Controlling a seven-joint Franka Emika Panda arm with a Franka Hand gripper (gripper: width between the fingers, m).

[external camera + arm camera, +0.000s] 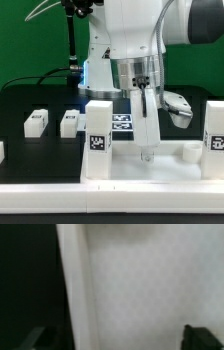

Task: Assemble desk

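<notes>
A: What sits nearest?
B: The white tabletop (125,165), with a tagged leg (98,140) upright at the exterior view's left and a second leg (214,135) at its right.
A: And the gripper (118,338)?
B: It's between them, down at the tabletop. The fingertips (200,336) are well apart with a white face between them. I cannot tell whether they pinch it.
A: Any room?
B: Farther left there's black table (20,100) with two small white blocks (37,121). The marker board (122,122) lies behind.

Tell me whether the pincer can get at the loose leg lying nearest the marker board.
Probably yes. The loose leg lies in the open on the black table, nothing on top. The pincer is down at the tabletop, and an upright leg stands between, so it would likely lift first.
</notes>
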